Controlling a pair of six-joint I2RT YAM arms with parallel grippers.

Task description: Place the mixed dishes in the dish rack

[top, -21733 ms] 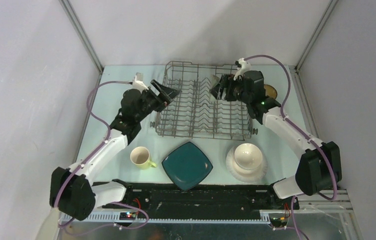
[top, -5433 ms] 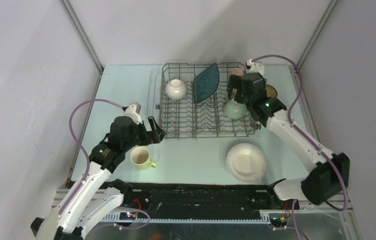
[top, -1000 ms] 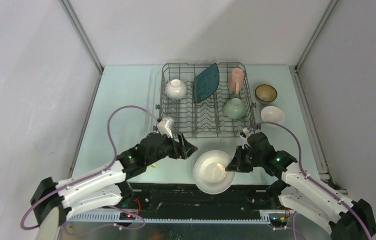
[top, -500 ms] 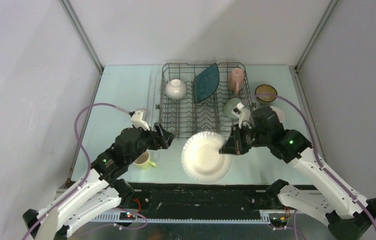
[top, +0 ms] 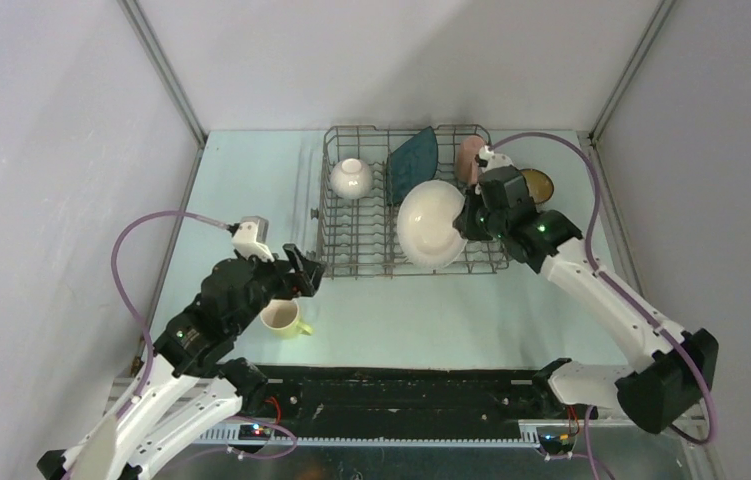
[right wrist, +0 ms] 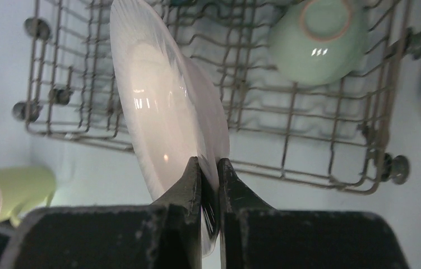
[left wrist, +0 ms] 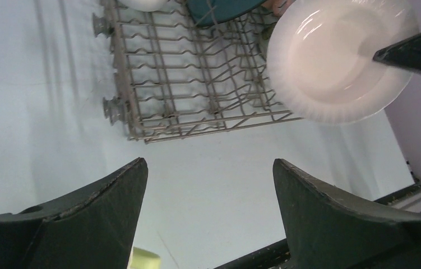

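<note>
1. White round plate [top: 433,222]. Location: in the air over the near-middle part of the dish rack [top: 371,262], not yet seated. Attitude: tipped well up on edge, face toward the rack's left end. Likely reason: an on-edge plate can drop into a slot of the rack, where a flat one would only lie across the wires.
2. Right hand [right wrist: 208,168]. State: clenched on the plate's rim, one finger on each face. The rim pinch leaves the plate's lower edge free to go in first.
3. Plate, appearance: glossy plain white, with a shallow well and a broad rim that looks faintly ribbed. It looks thin and slippery, so it could swing in so narrow a pinch.
4. Left hand [left wrist: 208,168]. State: released, fingers spread wide with nothing between them. Location: above the bench [top: 251,180], just off the rack's near left corner, probably readied for the mug.
5. Yellow-green mug [top: 283,317]. On the bench, on the near side of the rack's left corner; not loaded.
6. Already in the rack:
   - white bowl [top: 350,177], far left
   - dark teal square plate [top: 413,160], on edge at the far middle
   - pink mug [top: 469,155], far right and partly hidden
   - pale green bowl [right wrist: 315,42], right part, mouth down
7. Brown bowl [top: 539,185]. On the bench just right of the rack, partly behind the right arm; not loaded.
</note>
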